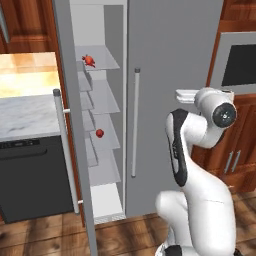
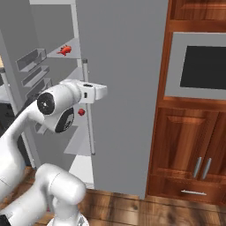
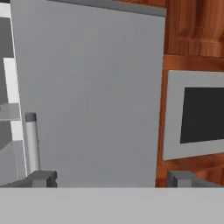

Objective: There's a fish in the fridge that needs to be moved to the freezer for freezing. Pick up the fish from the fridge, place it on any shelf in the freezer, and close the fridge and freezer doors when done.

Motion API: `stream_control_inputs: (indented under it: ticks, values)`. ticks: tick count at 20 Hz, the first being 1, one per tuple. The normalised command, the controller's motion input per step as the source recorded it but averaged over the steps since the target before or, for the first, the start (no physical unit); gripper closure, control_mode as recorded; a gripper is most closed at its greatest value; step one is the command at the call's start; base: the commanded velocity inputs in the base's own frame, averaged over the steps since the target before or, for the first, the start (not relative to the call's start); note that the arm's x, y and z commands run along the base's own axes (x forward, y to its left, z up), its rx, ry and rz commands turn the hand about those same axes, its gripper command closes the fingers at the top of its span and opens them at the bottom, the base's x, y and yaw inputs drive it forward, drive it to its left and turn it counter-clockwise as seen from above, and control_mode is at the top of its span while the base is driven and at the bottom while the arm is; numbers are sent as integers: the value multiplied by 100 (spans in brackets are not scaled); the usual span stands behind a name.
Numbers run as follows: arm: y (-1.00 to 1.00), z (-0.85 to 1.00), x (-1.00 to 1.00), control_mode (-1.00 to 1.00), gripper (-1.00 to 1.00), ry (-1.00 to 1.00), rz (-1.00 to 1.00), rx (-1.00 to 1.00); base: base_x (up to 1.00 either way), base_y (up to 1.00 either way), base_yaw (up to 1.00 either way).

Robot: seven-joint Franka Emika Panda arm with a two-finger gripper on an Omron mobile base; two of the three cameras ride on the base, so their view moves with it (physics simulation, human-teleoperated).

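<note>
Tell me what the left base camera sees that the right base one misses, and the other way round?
The left base view adds the marble counter and the dark appliance under it, beside the open freezer door. The right base view adds a wooden drawer at the lower right. Both share the fish on an upper shelf of the freezer, a red ball lower down, the closed fridge door and the wall oven.

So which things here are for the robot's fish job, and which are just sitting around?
For the job: fish, freezer, open freezer door, closed fridge door.
Just sitting around: red ball, wall oven, black dishwasher, marble counter.
</note>
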Motion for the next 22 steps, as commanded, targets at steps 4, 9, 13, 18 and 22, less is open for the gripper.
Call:
stream_control_inputs:
  ticks: [4, 9, 13, 18, 22]
  values:
    - [27, 35, -84, -100, -100, 32, 0, 0, 0, 0, 0]
    - [92, -37, -71, -100, -100, 3, 0, 2, 0, 0, 0]
    - [100, -76, -39, -100, -100, 0, 1, 5, 0, 0, 0]
    - [97, -36, -35, -100, -100, 0, 0, 1, 0, 0, 0]
    - [100, -24, -3, -100, -100, 0, 3, 1, 0, 0, 0]
